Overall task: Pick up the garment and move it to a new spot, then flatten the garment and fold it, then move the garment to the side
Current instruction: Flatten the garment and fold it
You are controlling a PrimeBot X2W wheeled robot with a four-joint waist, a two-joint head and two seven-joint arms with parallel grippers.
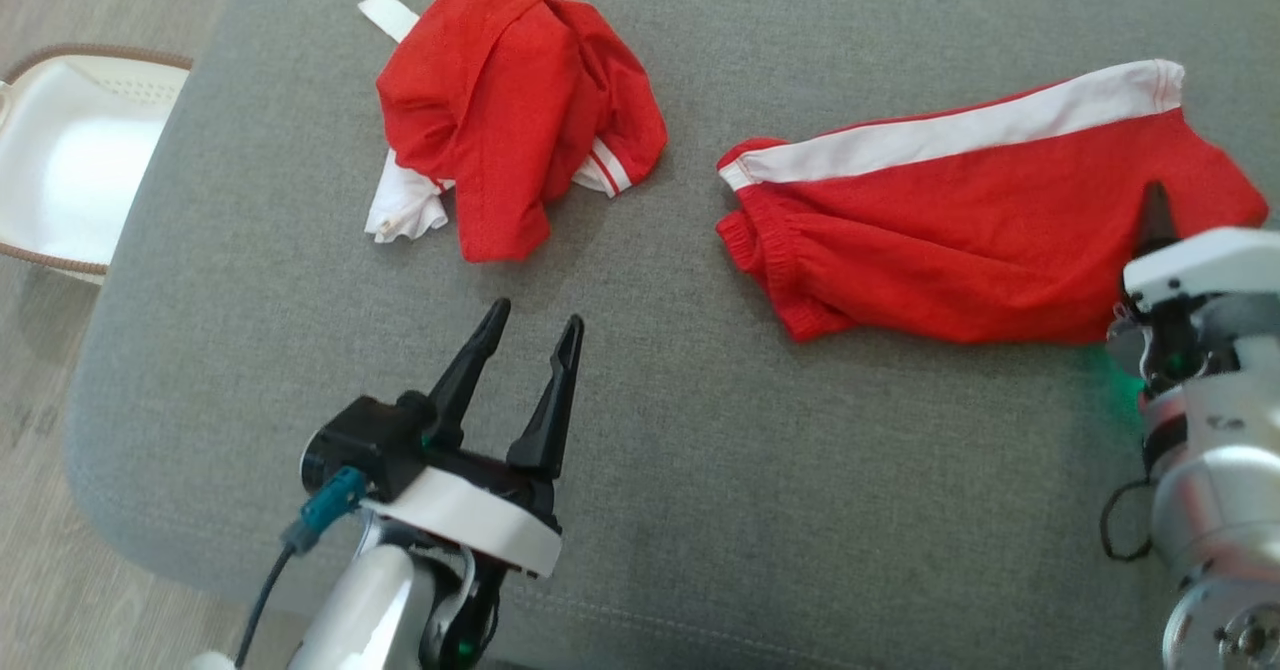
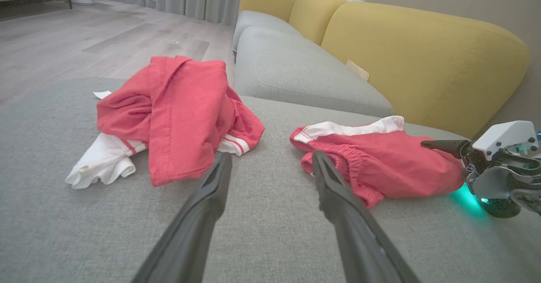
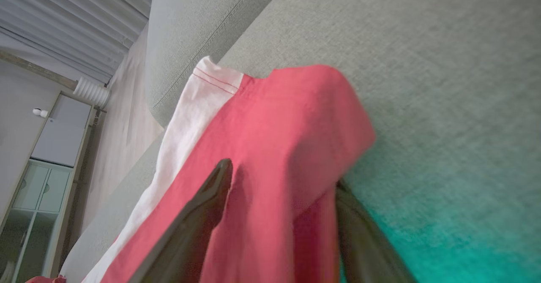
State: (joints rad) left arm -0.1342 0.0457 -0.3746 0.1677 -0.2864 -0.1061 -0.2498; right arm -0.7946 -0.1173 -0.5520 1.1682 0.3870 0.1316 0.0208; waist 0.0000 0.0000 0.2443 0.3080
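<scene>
Nearest, my left claw [image 1: 535,315] is hovering wide open over the grey cushion [image 1: 700,430]. At the right, my right claw [image 3: 282,177] is spread wide too, its fingers straddling the right end of the red shorts [image 1: 960,240] lying there. Far left, a crumpled red shirt [image 1: 510,120] is lying apart.

Soft, even daylight lies over the grey seat [image 1: 640,450], with no glare and only thin shadows under the crumpled red top [image 1: 510,110] and the red shorts [image 1: 980,240]. A green glow [image 1: 1115,370] stains the seat by its right edge, beside the shorts. Seen from the wrists, the red washes to pink. The left gripper [image 2: 270,155] goes soft towards its base, and straight lines bow at the edges. The right wrist view is blurred, the cloth's fold smeared.
</scene>
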